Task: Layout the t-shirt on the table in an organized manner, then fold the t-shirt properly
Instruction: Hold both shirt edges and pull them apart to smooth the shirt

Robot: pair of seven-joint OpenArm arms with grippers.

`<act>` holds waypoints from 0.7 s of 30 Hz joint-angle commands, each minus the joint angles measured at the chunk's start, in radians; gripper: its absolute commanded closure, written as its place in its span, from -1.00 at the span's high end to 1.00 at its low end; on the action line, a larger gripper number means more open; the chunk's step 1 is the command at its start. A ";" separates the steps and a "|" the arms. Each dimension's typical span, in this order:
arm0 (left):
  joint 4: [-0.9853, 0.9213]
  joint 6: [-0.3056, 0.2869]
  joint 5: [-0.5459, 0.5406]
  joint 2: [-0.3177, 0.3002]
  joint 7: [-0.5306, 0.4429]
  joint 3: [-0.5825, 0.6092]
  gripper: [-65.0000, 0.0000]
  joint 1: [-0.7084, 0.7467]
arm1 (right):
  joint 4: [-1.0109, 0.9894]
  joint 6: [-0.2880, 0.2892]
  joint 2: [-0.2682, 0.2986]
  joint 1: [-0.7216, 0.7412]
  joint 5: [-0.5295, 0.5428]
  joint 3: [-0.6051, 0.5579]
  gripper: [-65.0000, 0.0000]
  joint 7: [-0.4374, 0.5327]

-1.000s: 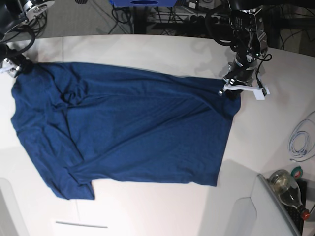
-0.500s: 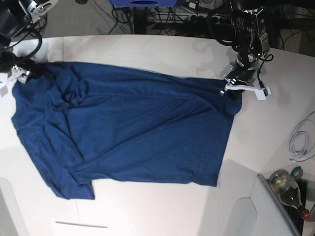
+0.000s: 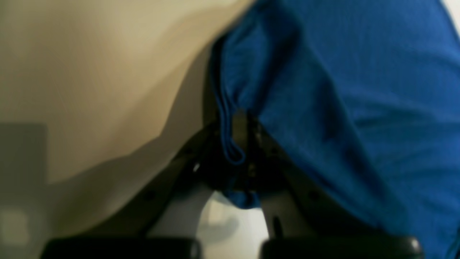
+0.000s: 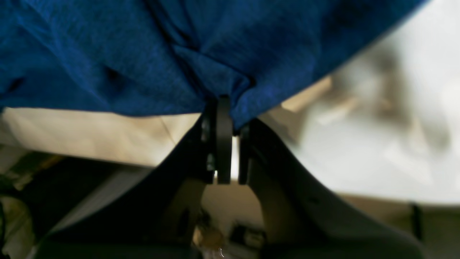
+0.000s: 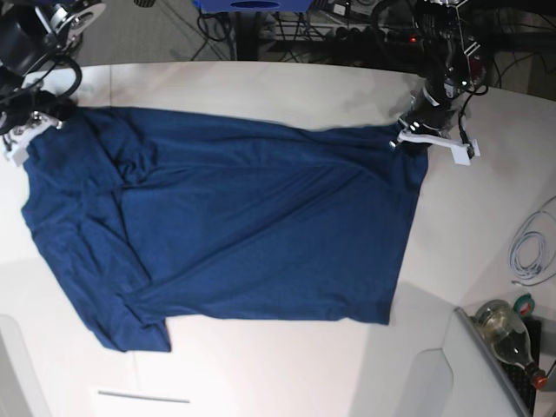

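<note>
Soft navy t-shirt (image 5: 243, 226) spread rumpled across the smooth white table (image 5: 287, 87), left gripper (image 5: 415, 137) pinching its hemmed corner, right gripper (image 5: 35, 122) clamped on a bunched fold opposite

readable text: none in any view
t-shirt (image 5: 243, 226): plain dark navy, no print, no tag or label showing
worktop (image 5: 287, 87): bare white, no marks or lettering
bottle (image 5: 508, 334): base view, lower right corner, too small to tell if any label carries writing
blue object (image 5: 252, 5): base view, top edge, no lettering legible
left wrist view: blurred, only cloth and dark jaws, nothing written
right wrist view: blurred, cloth and dark jaws, background clutter too soft to read
</note>
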 commanded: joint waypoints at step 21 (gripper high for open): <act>0.311 0.041 -0.012 -0.042 0.136 0.007 -1.00 0.047 | 0.303 0.001 0.036 0.006 0.015 -0.165 -1.00 0.014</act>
